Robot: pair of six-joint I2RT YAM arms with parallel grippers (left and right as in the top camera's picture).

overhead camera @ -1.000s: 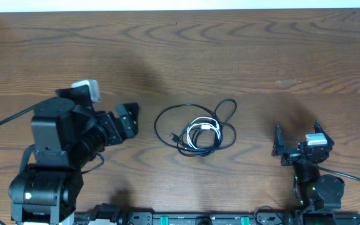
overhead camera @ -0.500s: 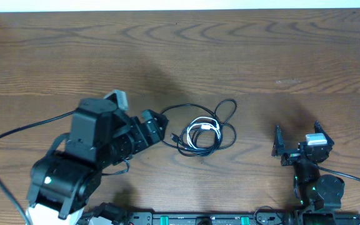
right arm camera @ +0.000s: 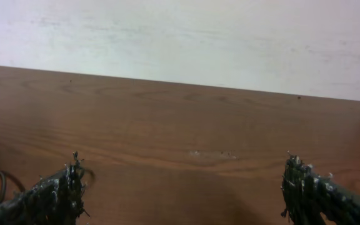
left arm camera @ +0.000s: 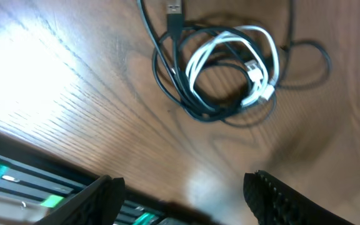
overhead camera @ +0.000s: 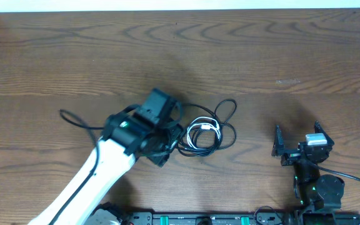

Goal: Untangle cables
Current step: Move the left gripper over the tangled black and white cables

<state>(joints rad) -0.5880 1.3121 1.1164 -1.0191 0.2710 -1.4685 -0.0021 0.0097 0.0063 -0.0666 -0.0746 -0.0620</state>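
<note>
The cables lie in one small heap at the table's middle: black cables (overhead camera: 227, 110) in loose loops with a shorter white cable (overhead camera: 206, 129) coiled among them. My left gripper (overhead camera: 165, 139) hangs over the heap's left edge and hides part of a loop. In the left wrist view the black loops (left arm camera: 195, 114) and the white cable (left arm camera: 262, 95) sit beyond my left gripper (left arm camera: 180, 200), which is open and holds nothing. My right gripper (overhead camera: 299, 147) rests near the front right, open and apart from the cables; its wrist view shows bare wood between the fingers (right arm camera: 50, 199).
A black USB plug (left arm camera: 175, 7) sticks out of the heap's far side in the left wrist view. The arms' base rail (overhead camera: 192, 219) runs along the front edge. A pale wall (right arm camera: 180, 37) stands behind the table's far edge.
My left arm has swung right from the table's left side to above the left edge of the cable heap. The cables and the right arm have not moved.
</note>
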